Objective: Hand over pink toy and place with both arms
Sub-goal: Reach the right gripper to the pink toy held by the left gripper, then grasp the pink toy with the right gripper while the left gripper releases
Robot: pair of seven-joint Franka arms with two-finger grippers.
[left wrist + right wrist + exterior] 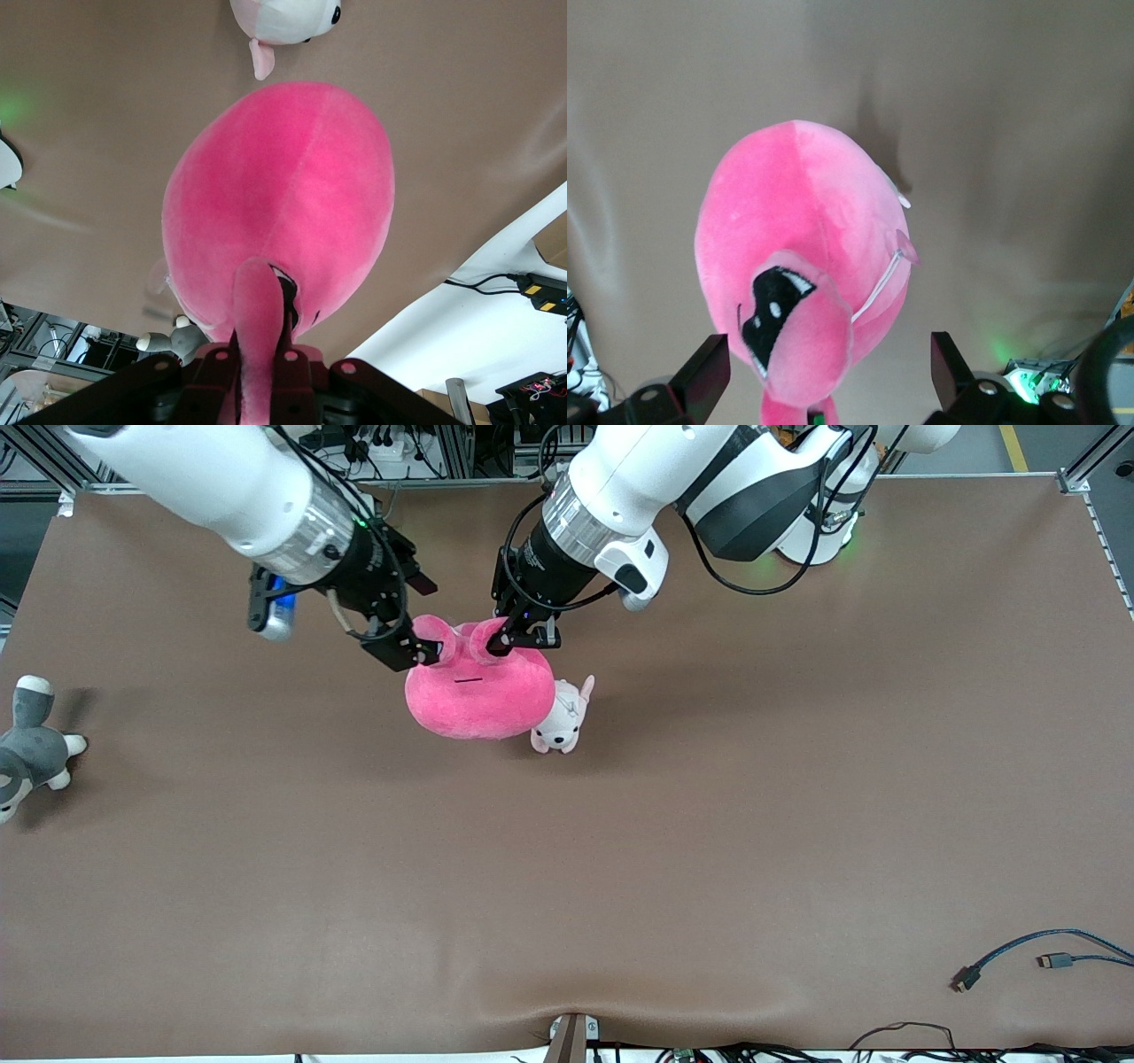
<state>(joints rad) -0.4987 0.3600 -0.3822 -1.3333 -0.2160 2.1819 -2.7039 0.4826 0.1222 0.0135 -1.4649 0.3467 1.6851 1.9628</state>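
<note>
— Jaws first: how do they stand?

— Clamped on the left gripper, which pinches one bulging eye of the pink toy; the left wrist view shows that pink lobe squeezed between the fingers. On the right gripper they stand wide apart, one finger on each side of the other eye, the one with the black-and-white half lid, and neither finger presses into it.

— So where is the pink toy?

— It hangs from the left gripper above the brown table, toward the robots' end and about midway between the two arms' ends of the table. Its thin straight mouth faces the front camera, and its round body droops below the two eyes.

— Anything close by?

— A small pale pink-and-white puppy plush lies on the table well below the toy, toward the left arm's end; from the front camera the toy overlaps its edge, but they do not touch. A grey-and-white plush animal lies well apart at the right arm's end of the table. A loose cable rests near the front camera at the left arm's end.

— And the arms?

— Both reach in from their bases and meet over the toy.
</note>
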